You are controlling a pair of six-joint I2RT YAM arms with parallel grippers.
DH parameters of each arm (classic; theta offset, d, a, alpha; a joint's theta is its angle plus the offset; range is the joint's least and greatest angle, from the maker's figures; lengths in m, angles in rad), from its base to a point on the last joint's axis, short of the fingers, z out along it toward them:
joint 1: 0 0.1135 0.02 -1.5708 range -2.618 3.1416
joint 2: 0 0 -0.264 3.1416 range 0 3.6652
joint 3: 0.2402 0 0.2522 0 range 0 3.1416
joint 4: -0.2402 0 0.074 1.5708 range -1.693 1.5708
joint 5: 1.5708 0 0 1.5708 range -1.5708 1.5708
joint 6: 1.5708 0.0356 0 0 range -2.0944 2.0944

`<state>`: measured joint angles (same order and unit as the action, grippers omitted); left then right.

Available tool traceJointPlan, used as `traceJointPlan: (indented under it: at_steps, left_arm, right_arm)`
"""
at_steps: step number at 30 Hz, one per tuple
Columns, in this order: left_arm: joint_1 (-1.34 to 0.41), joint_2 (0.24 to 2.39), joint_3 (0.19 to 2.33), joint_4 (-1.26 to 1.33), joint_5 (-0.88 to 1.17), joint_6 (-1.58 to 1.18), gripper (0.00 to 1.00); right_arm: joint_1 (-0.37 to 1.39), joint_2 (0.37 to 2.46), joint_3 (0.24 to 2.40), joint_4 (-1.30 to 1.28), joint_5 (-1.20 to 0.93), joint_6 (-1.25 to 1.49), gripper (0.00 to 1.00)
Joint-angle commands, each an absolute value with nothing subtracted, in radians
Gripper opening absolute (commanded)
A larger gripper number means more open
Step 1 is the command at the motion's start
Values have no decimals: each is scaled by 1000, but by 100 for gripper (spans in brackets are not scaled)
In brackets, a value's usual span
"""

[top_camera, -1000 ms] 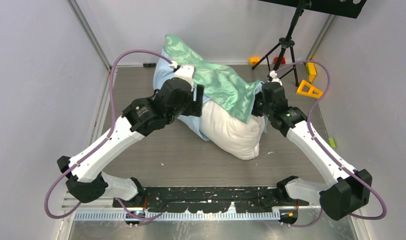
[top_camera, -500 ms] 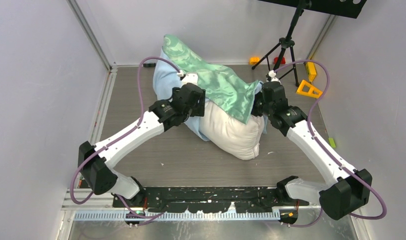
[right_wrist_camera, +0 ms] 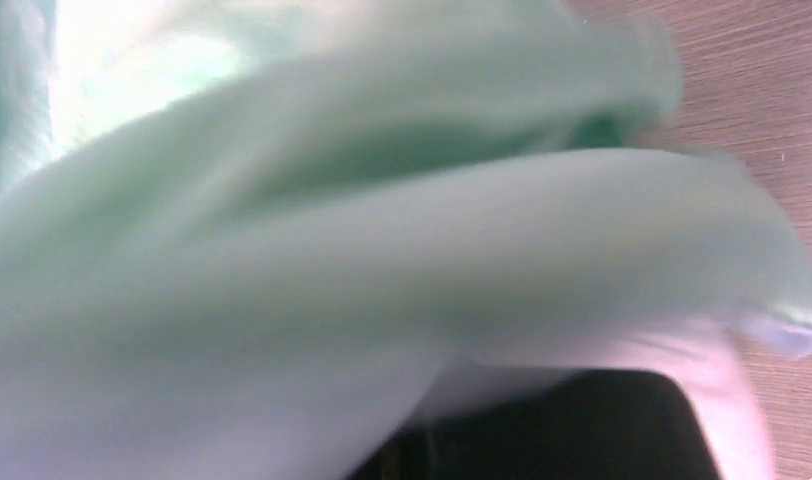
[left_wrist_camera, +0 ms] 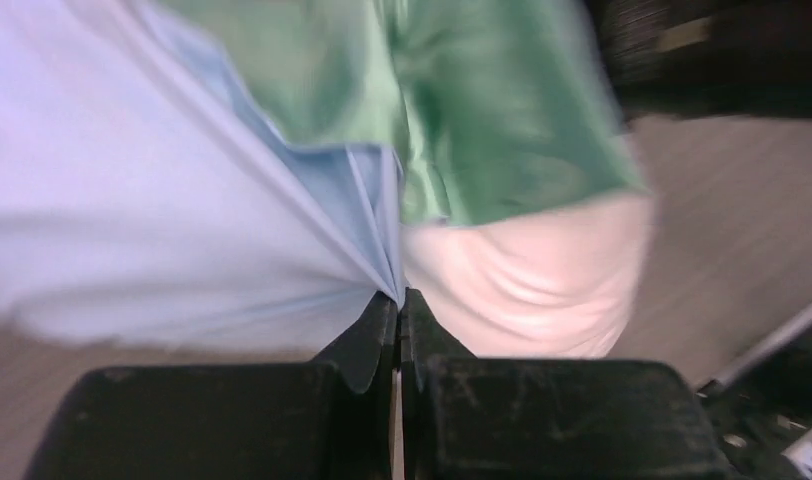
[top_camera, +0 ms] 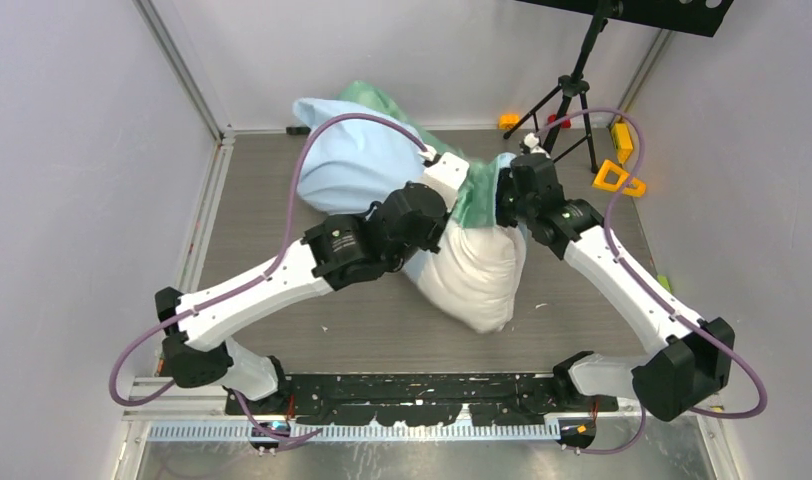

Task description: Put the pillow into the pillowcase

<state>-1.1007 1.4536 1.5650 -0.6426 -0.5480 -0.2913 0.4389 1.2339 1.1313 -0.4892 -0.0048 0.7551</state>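
The white pillow (top_camera: 472, 285) lies mid-table with its near end bare, and shows again in the left wrist view (left_wrist_camera: 532, 285). The pillowcase (top_camera: 352, 160) covers its far end, light blue on the left (left_wrist_camera: 172, 230) and mint green on the right (left_wrist_camera: 482, 110). My left gripper (left_wrist_camera: 399, 297) is shut on a pinch of the blue cloth, right at the pillow's edge (top_camera: 462, 198). My right gripper (top_camera: 500, 200) sits close beside it at the green edge. Green cloth (right_wrist_camera: 362, 250) is draped over its jaws and hides them; it is shut on that cloth.
A black tripod (top_camera: 572, 90) stands at the back right. Near it lie a yellow triangle block (top_camera: 618, 178), a yellow block (top_camera: 622, 140), and small orange (top_camera: 509, 121) and red (top_camera: 557, 121) toys. Grey walls close in both sides.
My left gripper has shut on the blue cloth and swung right, up beside the right gripper. The pillowcase is bunched between them and its blue side has billowed up at the back left.
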Motion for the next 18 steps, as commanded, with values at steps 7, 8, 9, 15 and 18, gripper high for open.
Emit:
traceJointPlan:
  at_steps: [7, 8, 9, 15, 18]
  left_arm:
    - [-1071, 1491, 1836, -671, -338, -375, 0]
    - [-1037, 1485, 1805, -677, -342, -417, 0]
    - [-992, 1480, 1770, -678, -339, -458, 0]
    - [-757, 1521, 1574, -637, -220, -539, 0]
    - [-665, 1526, 1483, -565, -138, -559, 0]
  right_arm:
    - [559, 1342, 1168, -445, -36, 808, 0]
    - [559, 1348, 1160, -438, -38, 806, 0]
    - [558, 1358, 1159, -439, -38, 800, 0]
    - [547, 1401, 1254, -515, -33, 735, 35]
    - [500, 1349, 1288, -581, -9, 701, 72]
